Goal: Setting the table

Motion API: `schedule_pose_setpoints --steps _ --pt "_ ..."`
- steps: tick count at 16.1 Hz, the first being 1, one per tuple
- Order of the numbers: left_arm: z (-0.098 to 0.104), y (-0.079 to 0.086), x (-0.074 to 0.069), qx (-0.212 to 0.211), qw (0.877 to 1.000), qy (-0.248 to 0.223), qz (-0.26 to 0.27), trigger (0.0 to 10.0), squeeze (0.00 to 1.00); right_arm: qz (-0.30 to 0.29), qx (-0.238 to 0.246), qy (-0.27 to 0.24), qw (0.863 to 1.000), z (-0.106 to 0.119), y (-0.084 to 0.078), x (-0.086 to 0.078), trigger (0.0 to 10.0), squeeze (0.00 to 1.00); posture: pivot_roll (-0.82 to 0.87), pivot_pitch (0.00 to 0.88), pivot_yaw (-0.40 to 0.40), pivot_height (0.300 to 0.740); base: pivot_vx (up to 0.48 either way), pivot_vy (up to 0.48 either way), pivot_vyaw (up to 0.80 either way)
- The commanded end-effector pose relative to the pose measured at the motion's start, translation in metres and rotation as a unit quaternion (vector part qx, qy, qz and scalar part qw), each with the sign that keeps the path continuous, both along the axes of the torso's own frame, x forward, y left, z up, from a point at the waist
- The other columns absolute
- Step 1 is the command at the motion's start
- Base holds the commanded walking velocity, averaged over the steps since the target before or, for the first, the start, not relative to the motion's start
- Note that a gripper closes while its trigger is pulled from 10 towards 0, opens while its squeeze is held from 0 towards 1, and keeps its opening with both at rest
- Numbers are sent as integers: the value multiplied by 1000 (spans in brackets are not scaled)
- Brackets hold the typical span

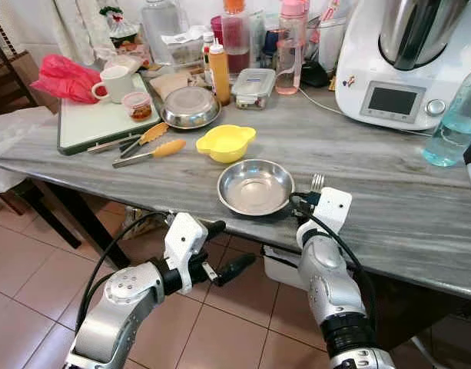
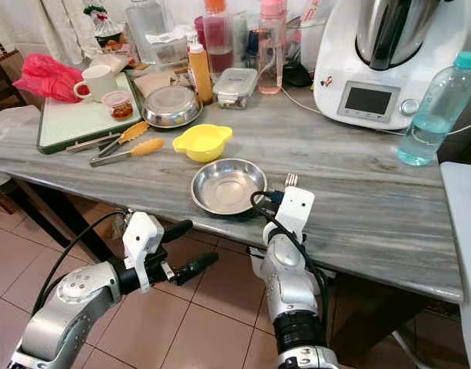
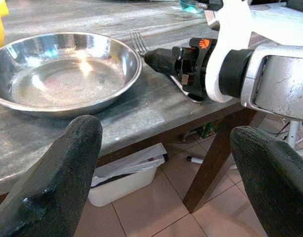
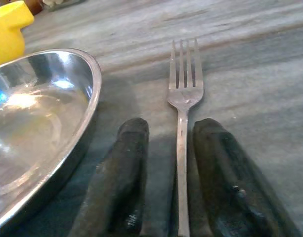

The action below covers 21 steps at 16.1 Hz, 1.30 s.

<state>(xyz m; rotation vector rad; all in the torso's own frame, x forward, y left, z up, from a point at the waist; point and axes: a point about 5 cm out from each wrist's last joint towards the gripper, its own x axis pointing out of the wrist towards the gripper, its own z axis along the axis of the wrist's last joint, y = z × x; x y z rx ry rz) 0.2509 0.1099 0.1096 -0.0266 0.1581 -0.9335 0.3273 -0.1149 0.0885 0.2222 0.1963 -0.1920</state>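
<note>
A shiny steel plate (image 1: 256,187) sits near the front edge of the grey table (image 1: 389,207). Just to its right a fork (image 4: 183,94) lies flat, tines pointing away from me. My right gripper (image 4: 166,126) rests low on the tabletop at the edge. Its fingers (image 4: 124,163) are open a little on either side of the fork's handle, with a gap showing on one side. My left gripper (image 1: 235,244) hangs open and empty in front of the table edge, left of the plate. The left wrist view shows the plate (image 3: 62,74) and fork (image 3: 139,42) from the side.
A yellow bowl (image 1: 226,142) stands just behind the plate, with tongs (image 1: 147,146) to its left. Further back are a green cutting board (image 1: 89,123) with a mug, a steel bowl (image 1: 190,106), bottles and a white kitchen machine (image 1: 408,69). A water bottle (image 1: 454,123) stands at the right.
</note>
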Motion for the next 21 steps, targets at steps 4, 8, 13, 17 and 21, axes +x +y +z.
schedule_pose_setpoints --steps 4,8,13,17,21 --pt "1 2 3 9 1000 -8 4 10000 0 12 6 -7 1000 3 3 3 10000 1000 -76 32 96 740 0 0 0" --pt "4 2 1 7 1000 -13 3 10000 0 40 -16 -46 998 18 9 6 10000 1000 -74 33 97 740 0 0 0" --pt "5 0 2 6 1000 -14 5 10000 0 50 -60 -92 993 36 7 7 10000 1000 -79 34 95 740 0 0 0" --pt "3 1 4 10 1000 -19 9 10000 0 26 -92 -118 988 49 -8 1 10000 1000 -76 33 87 740 0 0 0" --pt "6 5 10 -1 999 -31 40 10000 0 18 -157 -169 973 70 -28 -19 10000 1000 -82 27 78 740 0 0 0"
